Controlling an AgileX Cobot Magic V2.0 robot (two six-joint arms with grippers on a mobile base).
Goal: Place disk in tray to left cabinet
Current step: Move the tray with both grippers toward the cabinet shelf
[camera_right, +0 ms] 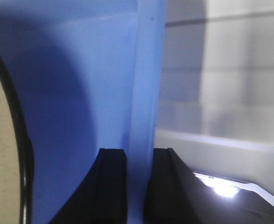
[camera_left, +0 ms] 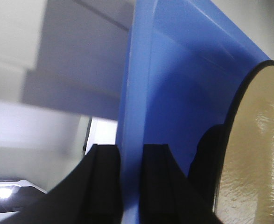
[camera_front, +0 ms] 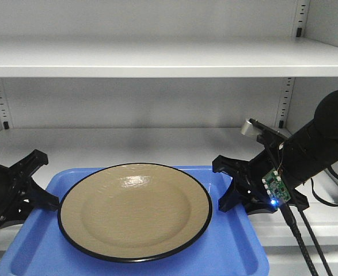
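1. Your left gripper (camera_left: 129, 186) pinches the tray's (camera_front: 238, 244) left rim.
2. Your right gripper (camera_right: 136, 186) clamps its right rim.
3. The plate (camera_front: 135, 210) sits centred in the tray (cabinet shelf (camera_front: 157, 57) above).

Item count, with positions referenced to the tray (camera_front: 238, 253): one blue tray is present. One disk (camera_front: 135, 210), tan with a black rim, lies inside the tray. Two grippers are present: the left gripper (camera_front: 39, 181) at the tray's left rim and the right gripper (camera_front: 229, 184) at the tray's right rim. Each gripper carries two black fingers, four fingers in total, one on either side of the rim in each wrist view. Two white shelves of the left cabinet (camera_front: 157, 103) are visible: one shelf (camera_front: 128, 141) behind the tray, one shelf (camera_front: 151, 57) above it.
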